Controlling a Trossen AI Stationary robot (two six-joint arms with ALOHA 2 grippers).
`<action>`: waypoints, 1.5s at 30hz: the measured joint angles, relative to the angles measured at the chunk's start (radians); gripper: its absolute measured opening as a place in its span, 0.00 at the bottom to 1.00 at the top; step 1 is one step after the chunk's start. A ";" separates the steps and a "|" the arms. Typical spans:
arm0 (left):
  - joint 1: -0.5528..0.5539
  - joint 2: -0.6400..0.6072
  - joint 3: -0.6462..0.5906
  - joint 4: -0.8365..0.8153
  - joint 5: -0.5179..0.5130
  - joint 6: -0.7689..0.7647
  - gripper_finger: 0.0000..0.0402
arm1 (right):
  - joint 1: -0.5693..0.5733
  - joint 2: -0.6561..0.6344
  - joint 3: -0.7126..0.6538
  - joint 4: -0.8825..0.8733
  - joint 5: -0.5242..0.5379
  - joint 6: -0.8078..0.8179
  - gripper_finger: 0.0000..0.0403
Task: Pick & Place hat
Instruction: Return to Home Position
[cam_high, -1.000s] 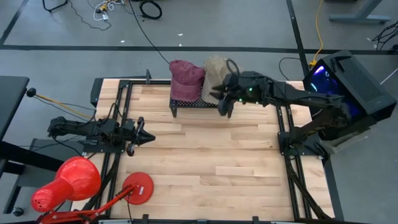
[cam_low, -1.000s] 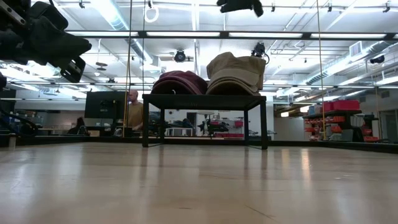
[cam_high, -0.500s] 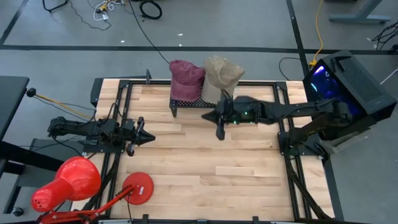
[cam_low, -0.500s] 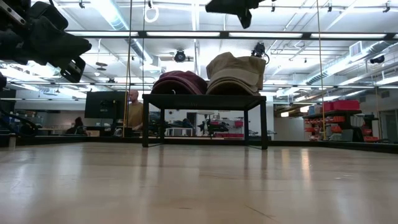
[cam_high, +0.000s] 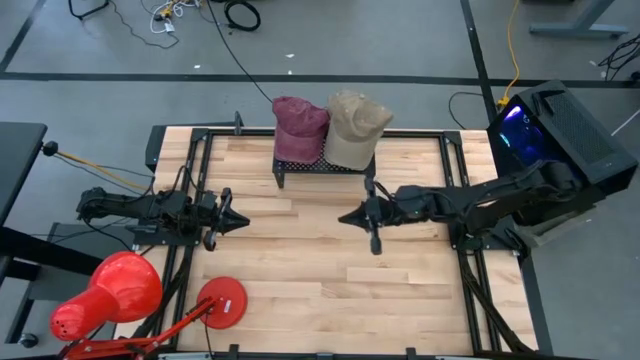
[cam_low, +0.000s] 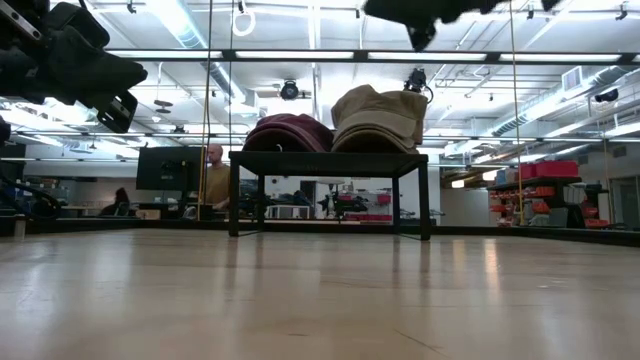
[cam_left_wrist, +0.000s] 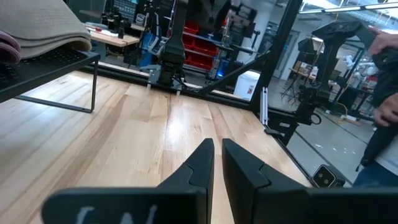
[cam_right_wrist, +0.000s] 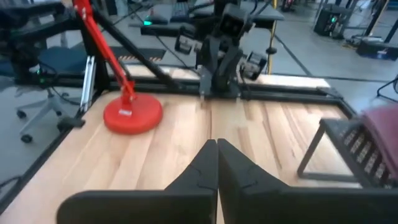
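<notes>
Right gripper, fingers pressed together and empty, is hovering over the table; left gripper, likewise pressed together, is resting near its left edge; red cap and tan cap are sitting on the shelf

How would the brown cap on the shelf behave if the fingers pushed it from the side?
The brown cap is probably soft and light: its crown looks creased and slumped. It lies unsecured on the raised shelf, so a push would likely slide it off. It seems unlikely to roll.
</notes>
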 joint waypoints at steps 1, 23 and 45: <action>0.000 0.000 0.000 0.000 0.000 0.000 0.10 | 0.005 -0.012 -0.021 0.001 0.000 0.000 0.00; 0.000 0.000 0.000 0.000 0.000 0.000 0.10 | -0.029 -0.398 -0.498 0.082 0.015 -0.044 0.00; 0.000 0.000 0.000 0.000 0.000 0.000 0.10 | -0.199 -0.811 -0.795 0.098 0.003 -0.018 0.00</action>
